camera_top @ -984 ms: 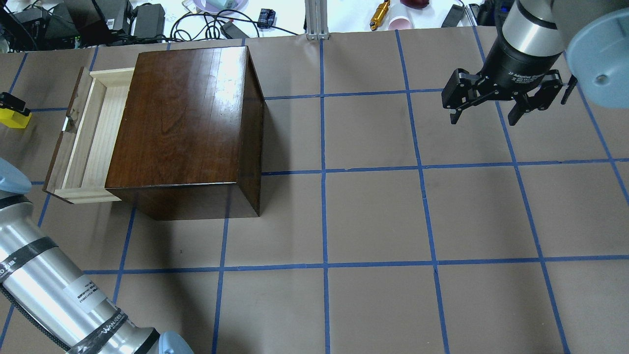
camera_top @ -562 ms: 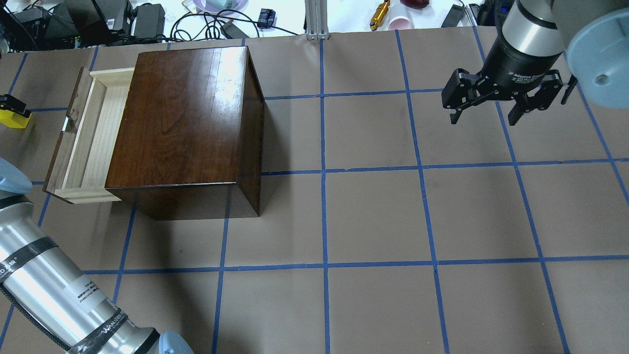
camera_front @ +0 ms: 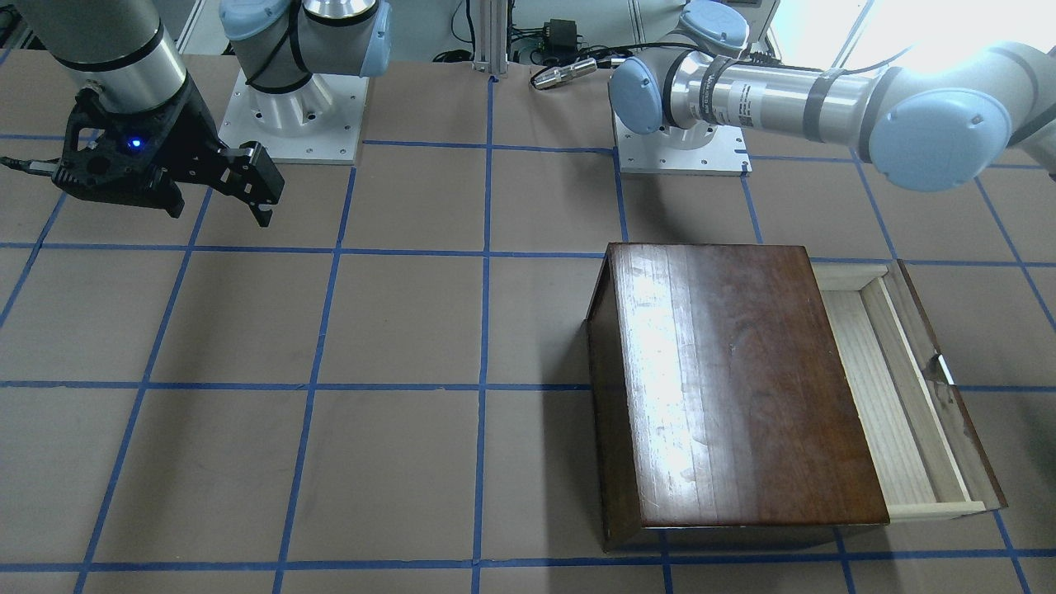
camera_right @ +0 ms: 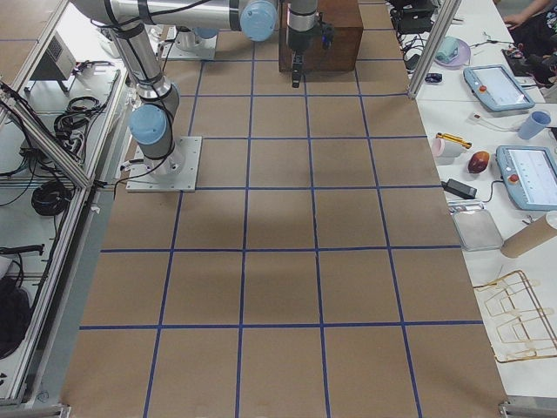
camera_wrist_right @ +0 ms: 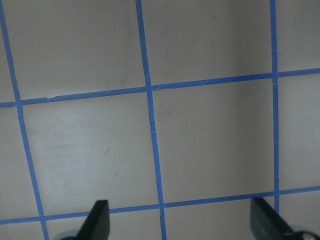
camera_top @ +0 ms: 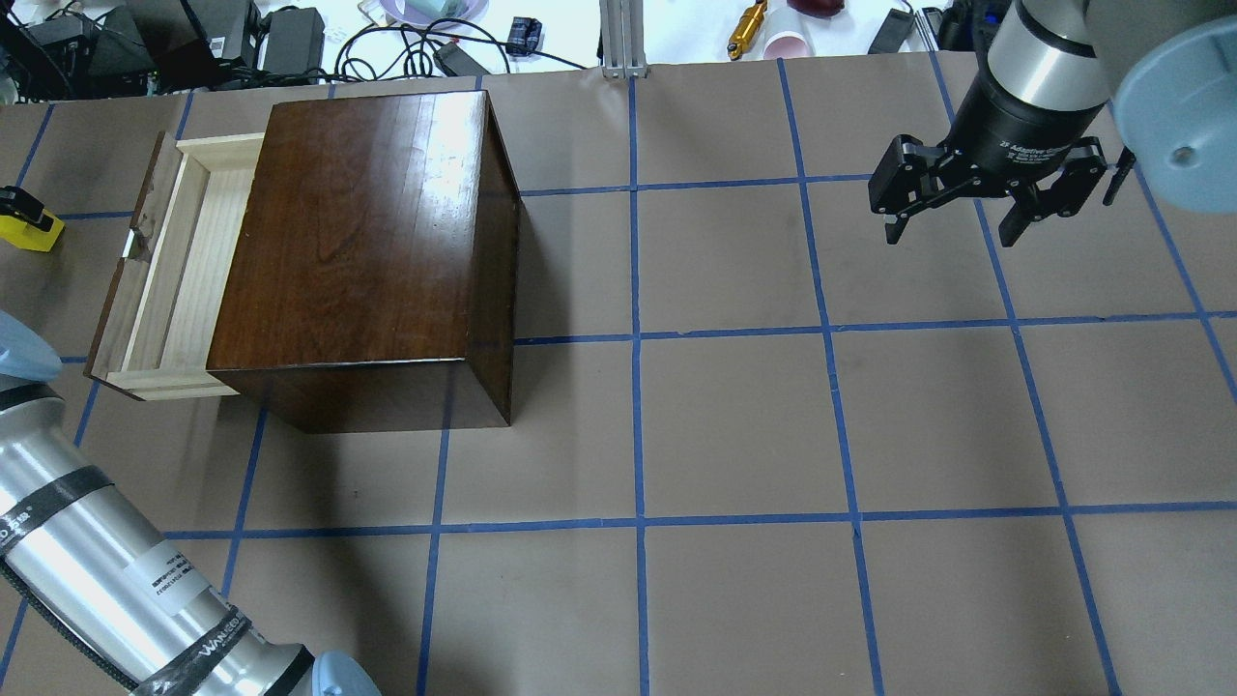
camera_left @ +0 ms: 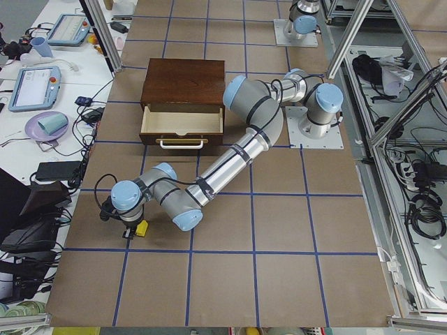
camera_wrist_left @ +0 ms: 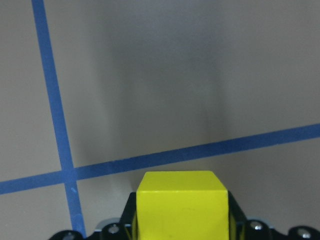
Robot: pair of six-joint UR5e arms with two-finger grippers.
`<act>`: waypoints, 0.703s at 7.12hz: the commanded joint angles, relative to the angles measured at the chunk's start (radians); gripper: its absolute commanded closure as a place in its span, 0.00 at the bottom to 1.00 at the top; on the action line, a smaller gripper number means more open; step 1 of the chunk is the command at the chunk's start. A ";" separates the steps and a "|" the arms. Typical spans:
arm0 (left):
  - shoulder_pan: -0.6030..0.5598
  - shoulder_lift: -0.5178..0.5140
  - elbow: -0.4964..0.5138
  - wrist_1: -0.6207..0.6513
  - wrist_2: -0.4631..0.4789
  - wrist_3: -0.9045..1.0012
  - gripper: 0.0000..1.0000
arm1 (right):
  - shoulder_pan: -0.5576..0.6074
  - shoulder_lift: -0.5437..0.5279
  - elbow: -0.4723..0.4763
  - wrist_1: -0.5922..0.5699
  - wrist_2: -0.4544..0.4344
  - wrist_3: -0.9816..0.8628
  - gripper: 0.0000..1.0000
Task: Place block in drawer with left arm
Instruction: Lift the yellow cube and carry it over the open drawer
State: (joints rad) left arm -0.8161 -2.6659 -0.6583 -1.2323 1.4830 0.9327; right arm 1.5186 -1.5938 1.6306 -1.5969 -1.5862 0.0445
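Left claw (camera_wrist_left: 181, 227): closing on the block (camera_wrist_left: 181, 200), one black finger (camera_wrist_left: 128, 220) pressing each side of the yellow cube. Only the left wrist view is showing this grip clearly. It is pointing down at the desk (camera_top: 734, 416) and its blue tape lines (camera_wrist_left: 55, 125).

The overhead view is catching just the block at its left edge, with a bit of black claw on top. The block is sitting beyond the drawer's dark front panel, apart from it. The exterior left view is giving the wider layout: the left arm (camera_left: 230, 160) is bending low across the desk, the block is at its tip, well apart from the drawer (camera_top: 179, 280). Whether the cube is touching the desk, cannot tell.

The drawer is standing pulled out of the wooden box (camera_top: 358, 232), pale tray showing, metal pull (camera_left: 183, 144) facing the left arm's end of the desk.

Right claw (camera_top: 952, 235): hanging with fingers spread wide (its wrist view is showing both tips far apart over the tape grid), well away from the box.

Count: one block, one drawer, one box, two arms, two claws.
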 commanded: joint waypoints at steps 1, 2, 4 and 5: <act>0.000 0.067 -0.036 -0.031 0.003 0.000 0.57 | 0.000 0.000 0.000 0.000 0.000 0.000 0.00; -0.002 0.142 -0.100 -0.064 0.008 0.000 0.57 | 0.000 0.000 0.000 0.000 0.000 0.000 0.00; -0.008 0.306 -0.258 -0.091 0.016 -0.002 0.57 | 0.000 0.000 0.000 0.000 0.000 0.000 0.00; -0.009 0.387 -0.326 -0.126 0.022 -0.006 0.57 | 0.000 0.000 0.000 0.000 0.000 0.000 0.00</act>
State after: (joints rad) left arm -0.8227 -2.3807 -0.8941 -1.3239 1.4986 0.9303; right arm 1.5187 -1.5938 1.6306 -1.5969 -1.5862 0.0445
